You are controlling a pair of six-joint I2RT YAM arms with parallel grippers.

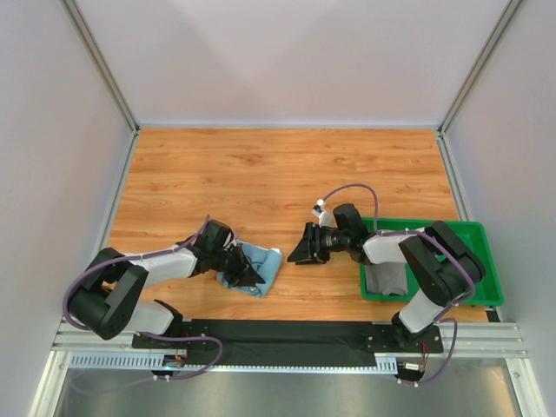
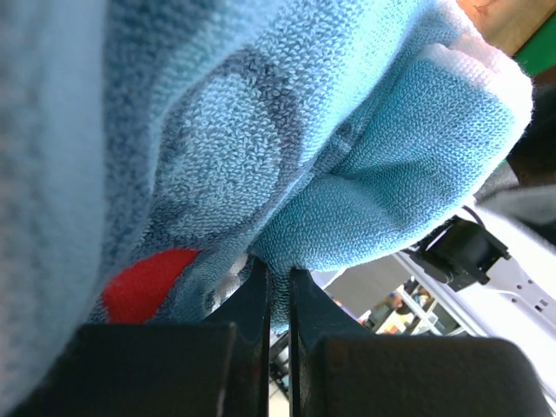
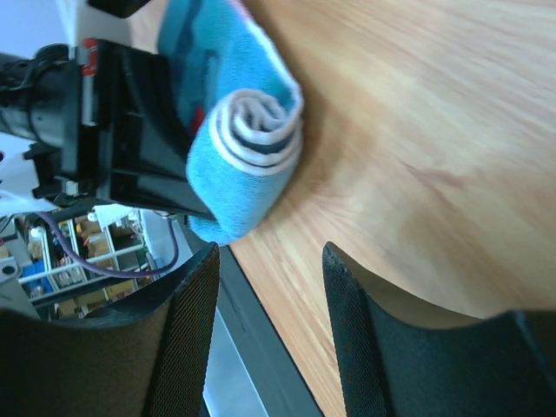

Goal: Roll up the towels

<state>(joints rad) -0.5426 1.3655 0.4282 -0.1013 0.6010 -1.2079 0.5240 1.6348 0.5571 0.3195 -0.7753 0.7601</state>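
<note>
The fingers (image 2: 257, 294) of the left gripper (image 1: 248, 274) are pressed almost together, pinching a fold of the light blue towel (image 2: 347, 174). The cloth bulges above and around the tips, with its red mark (image 2: 143, 282) just left of them. The fingers (image 3: 187, 330) of the right gripper (image 3: 271, 254) stand moderately apart with nothing between them, above bare wooden table (image 1: 278, 174). The blue towel lies just ahead of these tips and apart from them. Its near end is wound into a tight roll showing white spiral edges, resting on the wood against the left gripper's black body. Behind the right gripper, beside its arm, a grey towel (image 1: 387, 278) sits folded inside the green tray (image 1: 476, 233).
</note>
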